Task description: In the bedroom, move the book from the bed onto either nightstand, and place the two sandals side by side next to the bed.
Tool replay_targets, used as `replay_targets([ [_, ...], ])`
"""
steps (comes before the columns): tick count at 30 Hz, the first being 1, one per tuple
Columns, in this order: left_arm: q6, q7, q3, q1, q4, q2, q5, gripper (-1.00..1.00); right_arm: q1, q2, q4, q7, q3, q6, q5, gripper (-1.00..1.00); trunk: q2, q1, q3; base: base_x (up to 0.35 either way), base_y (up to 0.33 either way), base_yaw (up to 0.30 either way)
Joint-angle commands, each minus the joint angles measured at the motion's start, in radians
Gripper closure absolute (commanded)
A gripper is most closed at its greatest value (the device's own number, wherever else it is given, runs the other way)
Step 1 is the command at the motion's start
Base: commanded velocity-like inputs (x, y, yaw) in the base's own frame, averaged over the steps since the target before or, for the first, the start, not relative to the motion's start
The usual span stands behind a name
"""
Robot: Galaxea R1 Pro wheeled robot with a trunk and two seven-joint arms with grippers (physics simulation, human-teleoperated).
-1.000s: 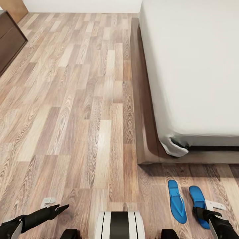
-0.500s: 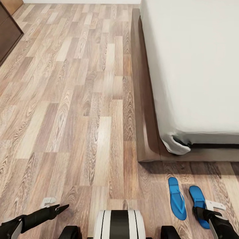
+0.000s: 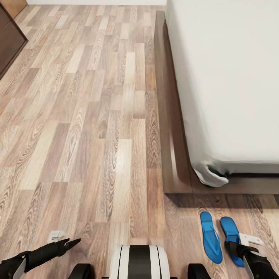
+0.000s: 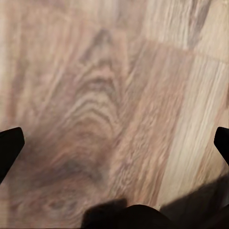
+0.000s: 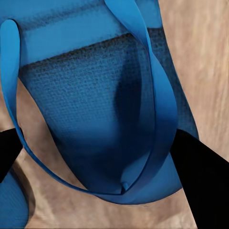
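Your head view looks down on the grey-brown plank floor of the bedroom, with one bed filling the upper right: an off-white mattress on a dark brown frame whose foot corner ends just above the shoes. You have two sandals there, both bright blue, lying side by side on the floor close to the foot of the bed, heels toward it. One dark cabinet shows at the upper left edge. Your left gripper hangs low over bare planks, well apart from the sandals. Your right gripper sits at the toe end of the right-hand sandal. Against the frame a second back, the whole scene has slid a little rightward and down, so your camera has moved; only the left-hand sandal keeps its place relative to the bed.

Your left wrist view has blurred wood grain, with two dark fingertips far out at either edge: the jaws are spread wide and empty.

Your right wrist view has one blue sandal close up, strap arching over the textured sole. Dark fingers flank it on both sides; you cannot tell whether the jaws are pinching it.
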Motion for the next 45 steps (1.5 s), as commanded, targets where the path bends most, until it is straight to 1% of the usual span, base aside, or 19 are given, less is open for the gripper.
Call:
replay_targets([
  [1, 0.01, -0.005, 0.009, -0.001, -0.001, -0.001, -0.008, -1.0, 0.0, 0.001, -0.003, 0.009, -0.007, 0.004, 0.01, 1.0, 0.0, 0.0, -0.001, 0.195, 0.167, 0.0],
  [5, 0.01, -0.003, 0.009, -0.001, 0.0, -0.002, -0.008, -1.0, 0.0, 0.0, -0.003, 0.01, -0.008, 0.004, 0.01, 1.0, 0.0, 0.0, -0.001, 0.135, 0.104, 0.0],
  [14, 0.011, -0.003, 0.009, -0.001, -0.001, -0.009, -0.011, -1.0, 0.0, -0.002, -0.004, 0.011, -0.008, 0.004, 0.009, 1.0, 0.0, 0.0, -0.001, 0.011, 0.008, 0.0],
  [16, 0.011, -0.002, 0.009, -0.001, -0.001, -0.01, -0.011, -1.0, 0.0, -0.003, -0.004, 0.011, -0.008, 0.004, 0.009, 1.0, -0.001, 0.001, -0.008, 0.0, 0.0, 0.0],
  [26, 0.011, -0.005, 0.009, -0.001, -0.001, -0.01, -0.011, -1.0, 0.0, -0.004, -0.006, 0.011, -0.01, 0.004, 0.009, 1.0, -0.001, 0.001, -0.008, 0.0, 0.0, 0.0],
  [29, 0.011, -0.005, 0.009, -0.001, -0.001, -0.01, -0.011, -1.0, 0.0, -0.004, -0.006, 0.011, -0.01, 0.004, 0.009, 1.0, -0.001, 0.002, -0.02, 0.0, 0.0, 0.0],
  [45, 0.011, -0.005, 0.009, -0.001, -0.001, -0.01, -0.011, -1.0, 0.0, -0.004, -0.006, 0.011, -0.01, 0.004, 0.009, 1.0, -0.001, 0.002, -0.02, 0.0, 0.0, 0.0],
])
